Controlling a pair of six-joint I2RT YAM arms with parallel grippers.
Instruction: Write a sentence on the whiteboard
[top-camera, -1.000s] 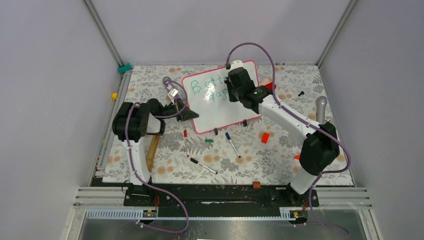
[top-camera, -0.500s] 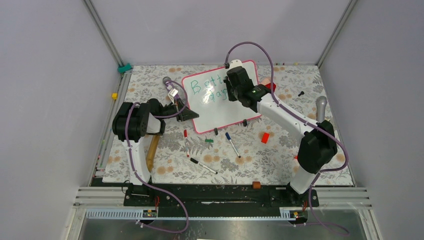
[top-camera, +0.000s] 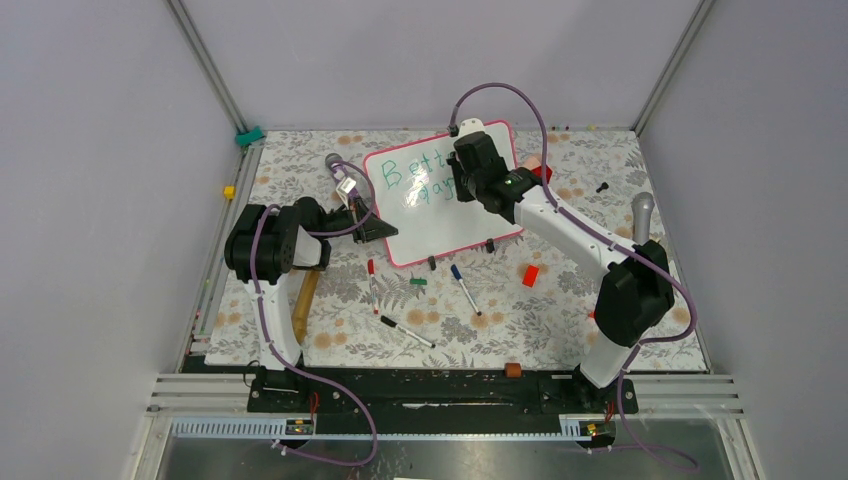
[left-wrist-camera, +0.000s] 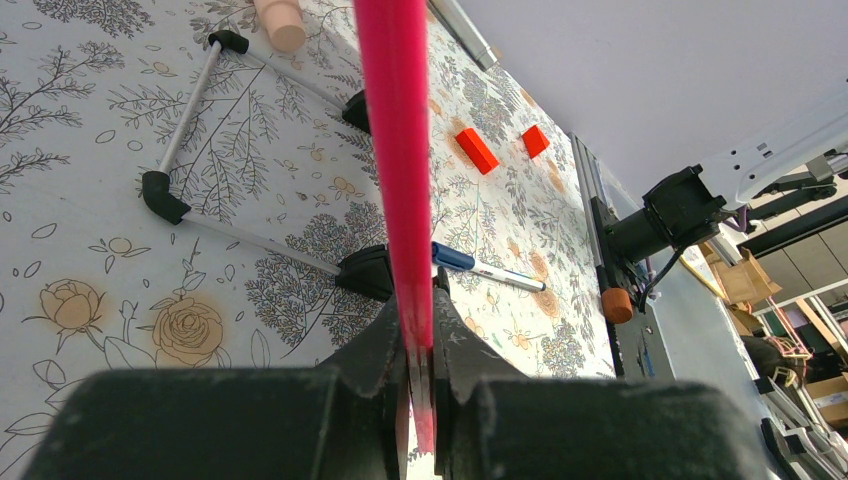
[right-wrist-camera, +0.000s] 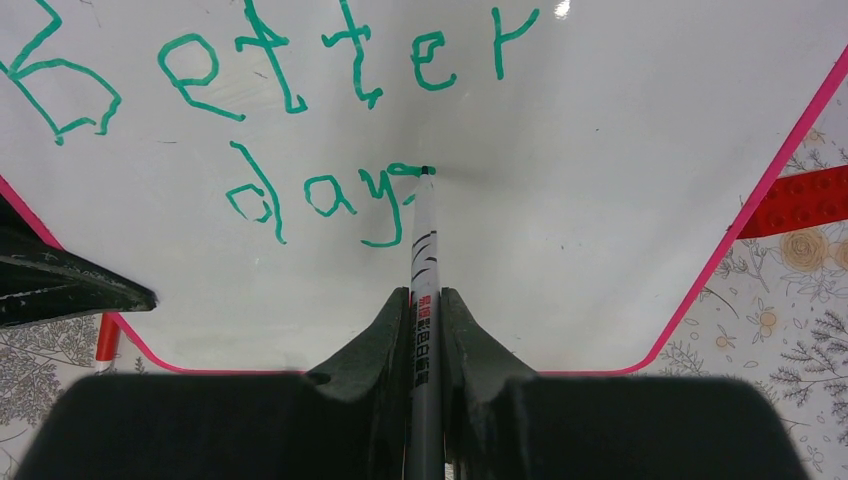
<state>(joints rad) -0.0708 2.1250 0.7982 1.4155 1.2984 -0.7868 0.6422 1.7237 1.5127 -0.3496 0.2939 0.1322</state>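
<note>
Your right gripper (right-wrist-camera: 425, 322) is squeezing tight on a pen (right-wrist-camera: 422, 250). The pen is sticking straight out between the two fingers, and its tip is touching the whiteboard (right-wrist-camera: 610, 190).

The whiteboard is sitting at the back of the flowery mat (top-camera: 520, 325), near the middle, with its two little black feet toward you.

The sentence (right-wrist-camera: 290, 70) is showing in green. The top line is reading "Better" and the line under it is reading "day". The pen tip is resting on a short green mark just after the "y" - the start of one more letter.

Your left gripper (left-wrist-camera: 422, 375) is pinching the whiteboard's pink edge. Its fingers are closed on the frame, at the board's left side near the bottom corner.

In front of the board, three loose markers are lying on the mat, well apart from both grippers - one with a red cap (top-camera: 372, 285), one with a blue cap (top-camera: 464, 288) and one with a black cap (top-camera: 407, 331). A small green cap (top-camera: 418, 282) is lying between the red one and the blue one. A red block (top-camera: 530, 276) is lying to the right of them.
</note>
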